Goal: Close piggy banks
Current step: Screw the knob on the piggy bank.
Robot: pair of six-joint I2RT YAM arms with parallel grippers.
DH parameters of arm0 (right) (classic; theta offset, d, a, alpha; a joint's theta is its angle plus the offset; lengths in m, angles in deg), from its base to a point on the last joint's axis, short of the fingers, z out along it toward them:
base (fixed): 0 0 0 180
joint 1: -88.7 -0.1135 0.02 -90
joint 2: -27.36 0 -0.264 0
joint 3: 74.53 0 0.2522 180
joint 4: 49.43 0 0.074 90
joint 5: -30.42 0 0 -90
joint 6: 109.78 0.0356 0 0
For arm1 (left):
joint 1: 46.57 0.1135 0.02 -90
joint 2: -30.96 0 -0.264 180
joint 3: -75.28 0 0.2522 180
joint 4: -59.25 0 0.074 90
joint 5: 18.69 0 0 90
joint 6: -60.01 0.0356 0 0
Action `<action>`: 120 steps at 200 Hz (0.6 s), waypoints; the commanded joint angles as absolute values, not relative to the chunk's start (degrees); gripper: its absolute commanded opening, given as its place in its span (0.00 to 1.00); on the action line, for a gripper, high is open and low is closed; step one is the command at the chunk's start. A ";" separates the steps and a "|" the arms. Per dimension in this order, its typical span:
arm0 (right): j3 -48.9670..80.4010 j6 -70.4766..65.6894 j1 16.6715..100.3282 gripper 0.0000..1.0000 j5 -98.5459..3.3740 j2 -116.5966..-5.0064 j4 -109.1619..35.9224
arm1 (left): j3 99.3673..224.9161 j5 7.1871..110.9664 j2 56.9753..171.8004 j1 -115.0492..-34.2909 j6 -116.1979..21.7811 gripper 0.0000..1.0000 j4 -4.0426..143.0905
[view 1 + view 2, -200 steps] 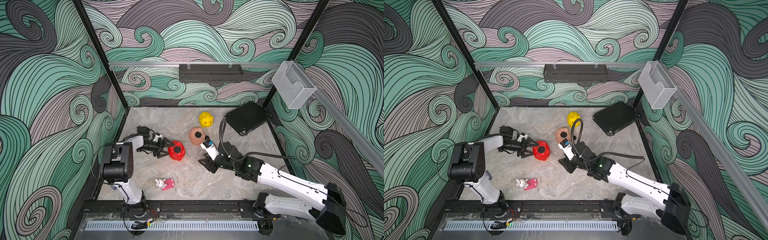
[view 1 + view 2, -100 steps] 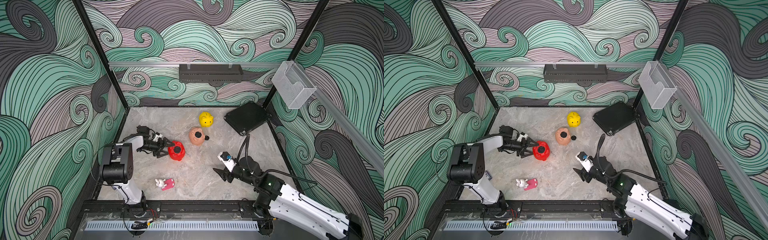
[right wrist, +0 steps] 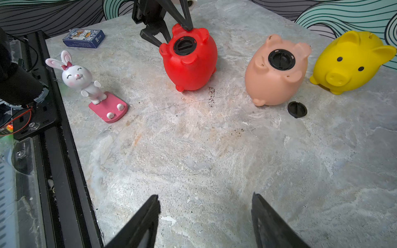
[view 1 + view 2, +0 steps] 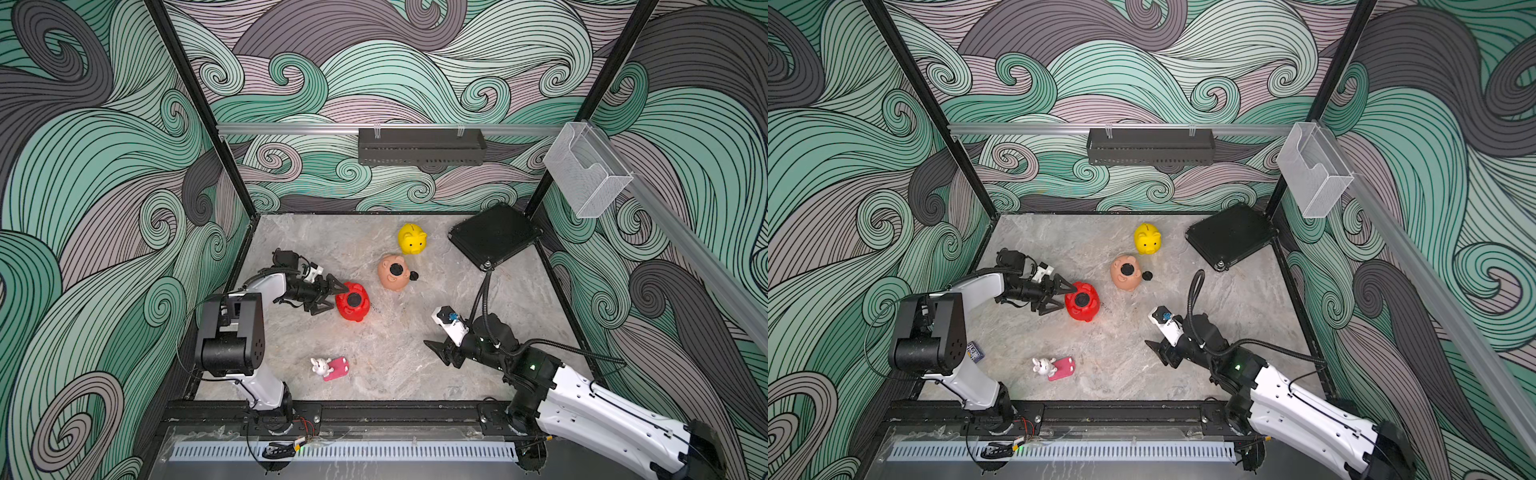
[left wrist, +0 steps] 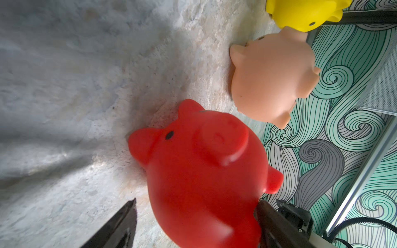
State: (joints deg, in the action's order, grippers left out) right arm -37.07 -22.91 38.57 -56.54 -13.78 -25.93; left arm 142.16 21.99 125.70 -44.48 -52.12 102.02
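The left claw [image 4: 338,297] is spread astride the red pig [image 4: 353,301]; the right claw [image 3: 206,195] is spread, empty. The cap [image 4: 413,275], at the peach pig's [image 4: 386,283] 3 o'clock, could be flicked away if pinched.

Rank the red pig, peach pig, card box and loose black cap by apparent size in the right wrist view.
Largest: red pig and peach pig, too alike to rank.
Then: card box.
Smallest: loose black cap.
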 commanded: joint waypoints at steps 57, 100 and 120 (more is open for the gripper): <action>-37.75 -22.15 38.98 0.70 -56.19 -15.70 -29.06 | 144.50 22.98 116.54 -44.64 -54.14 0.90 101.02; -38.10 -21.32 39.00 0.70 -57.25 -15.82 -29.30 | 141.23 31.66 100.85 -44.64 -51.46 0.90 102.60; -38.23 -20.97 39.02 0.70 -57.70 -16.28 -29.55 | 138.04 37.23 93.11 -44.57 -50.40 0.91 102.81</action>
